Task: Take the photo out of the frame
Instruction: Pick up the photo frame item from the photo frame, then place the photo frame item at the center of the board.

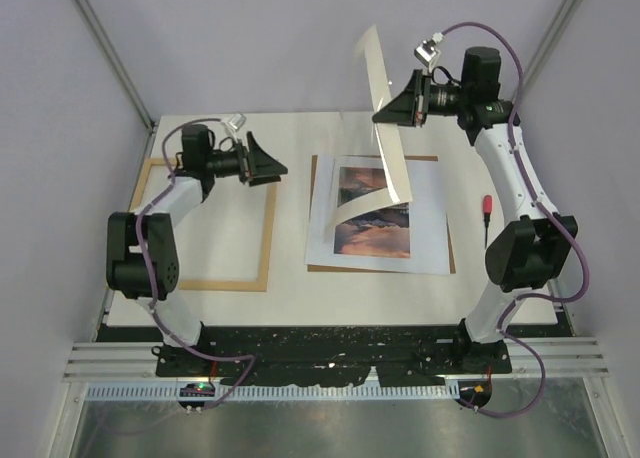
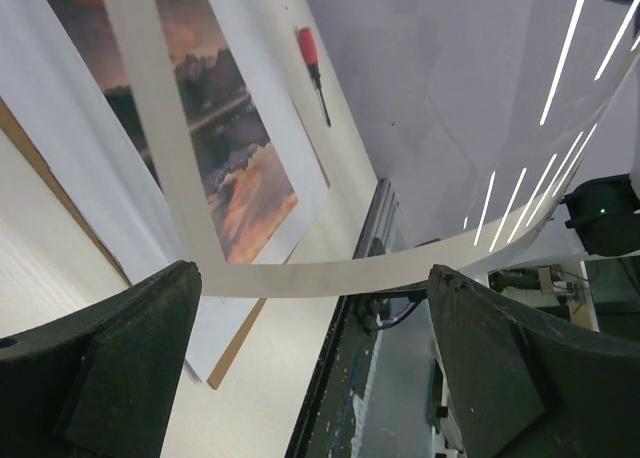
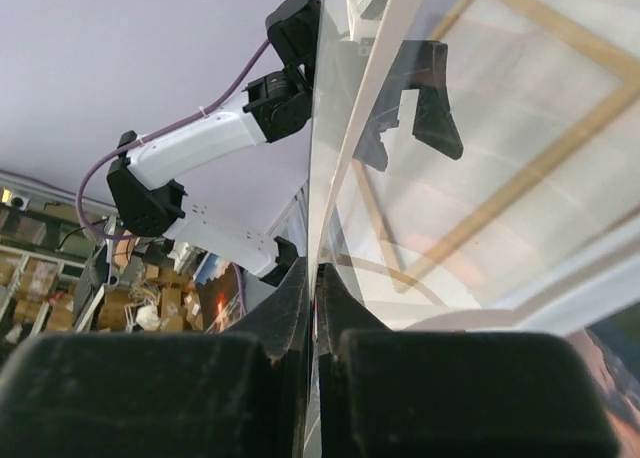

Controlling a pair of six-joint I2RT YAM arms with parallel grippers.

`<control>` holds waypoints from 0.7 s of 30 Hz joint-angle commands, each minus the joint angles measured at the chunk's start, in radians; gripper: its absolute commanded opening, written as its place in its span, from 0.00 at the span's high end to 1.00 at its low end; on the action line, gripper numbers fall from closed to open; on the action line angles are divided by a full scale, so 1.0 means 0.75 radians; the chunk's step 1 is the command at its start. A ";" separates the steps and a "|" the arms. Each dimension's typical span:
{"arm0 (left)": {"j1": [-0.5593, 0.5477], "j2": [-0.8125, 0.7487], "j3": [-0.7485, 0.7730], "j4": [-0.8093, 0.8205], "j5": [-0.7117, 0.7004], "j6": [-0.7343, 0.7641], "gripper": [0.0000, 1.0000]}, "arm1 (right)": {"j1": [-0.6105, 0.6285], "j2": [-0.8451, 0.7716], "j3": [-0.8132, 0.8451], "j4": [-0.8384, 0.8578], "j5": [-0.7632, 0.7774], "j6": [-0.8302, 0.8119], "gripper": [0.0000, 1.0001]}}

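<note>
The right arm stands high above the surface's (image 1: 300,138) far side, its fingers (image 3: 312,278) pinched tight on a bowed clear sheet (image 1: 392,163). The left arm reaches out well above the frame (image 1: 215,282), its fingers (image 1: 266,164) spread wide and holding nothing. The photo (image 1: 378,240) lies flat on a brown backing board (image 2: 238,346), apart from both.

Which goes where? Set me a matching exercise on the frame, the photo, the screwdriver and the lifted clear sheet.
1 frame
2 photo
3 screwdriver
4 clear sheet

A pinched in the right tool, raised in the air
B flat on the brown backing board
C flat at the left, nothing in it
D right of the backing board, red handle

Pairs: 1-C, 2-B, 3-D, 4-A
</note>
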 commanded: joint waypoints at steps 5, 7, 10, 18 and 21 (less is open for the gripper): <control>0.456 -0.412 -0.149 0.192 0.219 -0.096 0.00 | 0.251 0.063 0.385 0.547 0.053 0.511 0.92; 0.564 -0.492 -0.194 0.188 0.246 -0.094 0.00 | 0.287 0.087 0.435 0.637 0.057 0.572 0.92; 0.707 -0.592 -0.253 0.165 0.276 -0.080 0.00 | 0.322 0.118 0.443 0.794 0.037 0.707 0.92; 1.008 -0.774 -0.376 0.261 0.360 -0.168 0.00 | 0.326 0.161 -0.037 0.870 0.276 0.537 0.92; 1.086 -0.817 -0.411 0.374 0.399 -0.258 0.00 | 0.326 0.236 -0.402 0.984 0.439 0.425 0.92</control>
